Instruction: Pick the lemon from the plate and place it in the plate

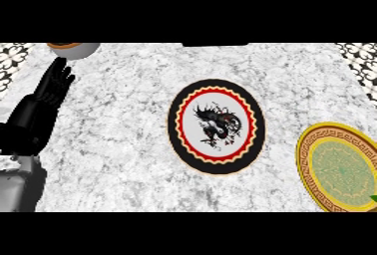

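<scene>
A black-rimmed plate (216, 127) with a red and yellow ring and a dragon picture lies in the middle of the marble counter. A yellow-rimmed plate (341, 174) with a green patterned centre lies at the right edge, partly cut off. No lemon shows on either plate. My left hand (49, 94) rests open at the left edge with its fingers pointing up, well apart from both plates. My right hand is out of the picture.
A round white and brown vessel (74, 48) sits at the counter's far left corner, just beyond my left fingertips. A small green sliver (374, 198) peeks in at the right edge by the yellow plate. Patterned floor tiles (15, 57) flank the counter.
</scene>
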{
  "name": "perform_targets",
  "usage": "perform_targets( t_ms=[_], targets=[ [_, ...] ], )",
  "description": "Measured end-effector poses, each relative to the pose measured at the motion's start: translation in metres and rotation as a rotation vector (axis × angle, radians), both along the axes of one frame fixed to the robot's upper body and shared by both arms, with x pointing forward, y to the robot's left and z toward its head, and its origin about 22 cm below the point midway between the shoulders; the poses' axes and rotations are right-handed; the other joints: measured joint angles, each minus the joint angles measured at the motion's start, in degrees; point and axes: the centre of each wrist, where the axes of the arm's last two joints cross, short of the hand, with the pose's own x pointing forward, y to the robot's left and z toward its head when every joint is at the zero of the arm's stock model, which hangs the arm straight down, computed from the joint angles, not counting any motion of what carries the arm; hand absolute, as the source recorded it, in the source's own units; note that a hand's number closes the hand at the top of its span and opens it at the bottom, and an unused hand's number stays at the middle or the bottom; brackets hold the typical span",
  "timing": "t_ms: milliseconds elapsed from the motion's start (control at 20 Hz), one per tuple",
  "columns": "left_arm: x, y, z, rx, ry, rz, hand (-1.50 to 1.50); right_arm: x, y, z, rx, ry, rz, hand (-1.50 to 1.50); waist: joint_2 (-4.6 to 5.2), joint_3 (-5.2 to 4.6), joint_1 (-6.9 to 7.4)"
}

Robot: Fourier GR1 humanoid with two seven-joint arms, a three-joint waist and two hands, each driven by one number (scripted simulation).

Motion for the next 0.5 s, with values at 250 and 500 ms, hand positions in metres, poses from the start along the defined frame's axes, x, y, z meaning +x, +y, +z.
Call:
perform_targets(
  t_ms=[250,500],
  targets=[
    [0.002,0.0,0.0,0.0,-0.004,-0.011,0.0,-0.013,0.028,0.035,0.058,-0.158,0.096,1.5,0.13,0.05,0.46],
    [0.006,-0.002,0.006,-0.001,-0.003,-0.022,0.0,-0.01,0.067,0.073,0.164,-0.353,0.235,1.5,0.18,0.07,1.0]
  ],
)
